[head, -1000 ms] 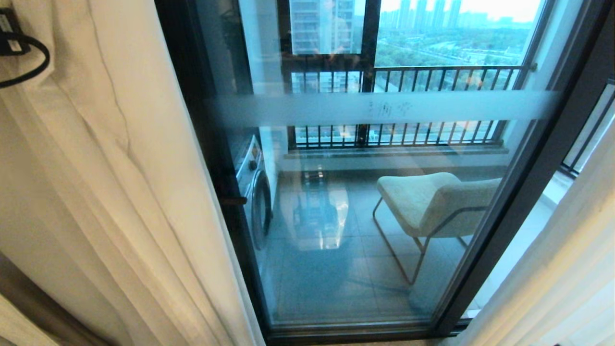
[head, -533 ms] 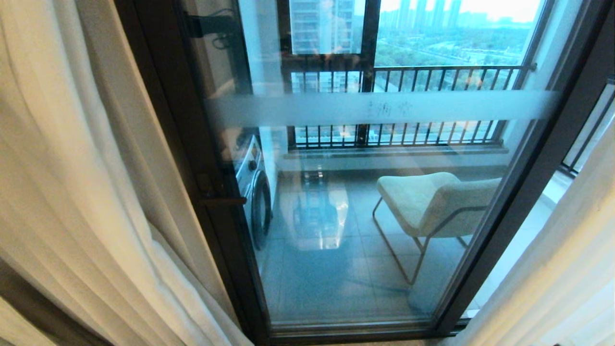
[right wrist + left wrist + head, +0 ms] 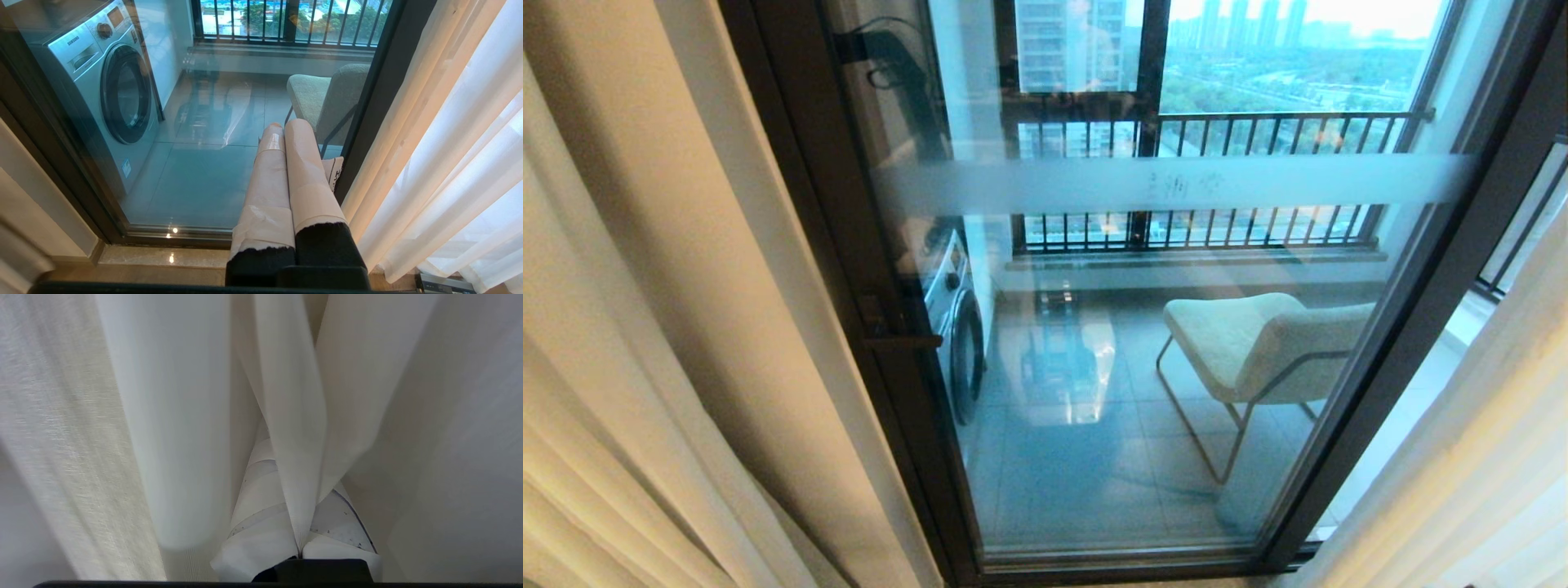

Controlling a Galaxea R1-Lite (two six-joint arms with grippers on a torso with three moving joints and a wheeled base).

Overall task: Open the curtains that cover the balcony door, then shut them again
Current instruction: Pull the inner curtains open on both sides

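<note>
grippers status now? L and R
Left gripper: shut on a fold of the curtain.
Right gripper: shut, holding nothing, parked in front of the balcony door.

The head view looks forward and down through the balcony door (image 3: 1176, 343), framed by the curtains (image 3: 645, 367) on both sides. The right wrist view sits lower and nearer to the glass, looking along the right gripper (image 3: 286, 130); both views share the washing machine (image 3: 110, 90) and the chair (image 3: 322, 98). The left wrist view is pressed close into curtain folds.
</note>
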